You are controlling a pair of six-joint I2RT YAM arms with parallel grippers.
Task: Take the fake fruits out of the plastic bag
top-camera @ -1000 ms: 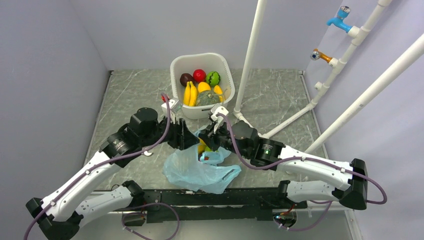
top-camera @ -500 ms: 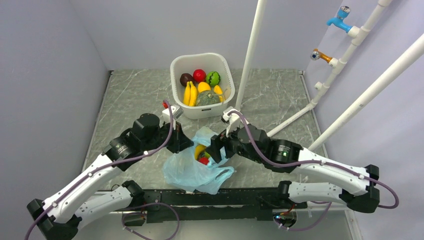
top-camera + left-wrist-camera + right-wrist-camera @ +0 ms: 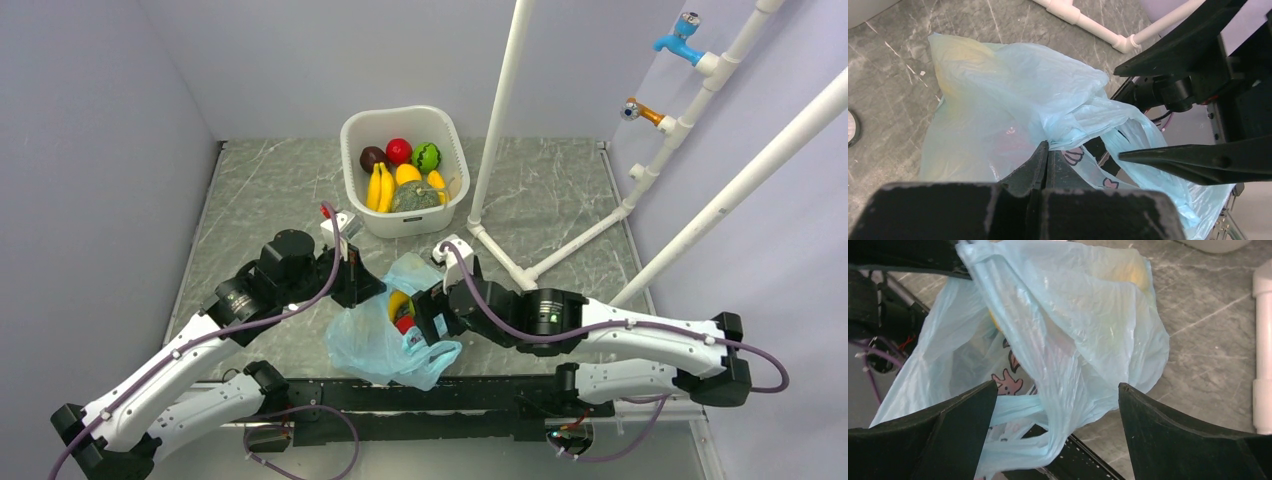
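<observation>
The light-blue plastic bag [image 3: 368,345] lies on the table between my arms, its mouth facing up. A yellow fruit [image 3: 398,302] and a red fruit [image 3: 405,324] show inside the opening. My left gripper [image 3: 370,290] is shut on the bag's left rim; the left wrist view shows the jaws [image 3: 1047,146] pinching the film of the bag [image 3: 1008,105]. My right gripper [image 3: 420,318] is open at the bag's right side. In the right wrist view its fingers [image 3: 963,425] straddle the bag's bunched rim [image 3: 1063,365] without closing. A yellow fruit [image 3: 1139,271] shows through the film.
A white basket [image 3: 452,140] at the back holds bananas, red, green and yellow fruits, a maroon ball and a grey-green piece. A white pipe frame [image 3: 500,130] stands right of it, its foot [image 3: 500,255] near the right arm. The black rail [image 3: 430,395] runs under the bag's near edge.
My right gripper has moved toward me and down to the bag's right rim. The left gripper closed on the bag and shifted slightly. The bag's mouth has opened, showing the fruits.
</observation>
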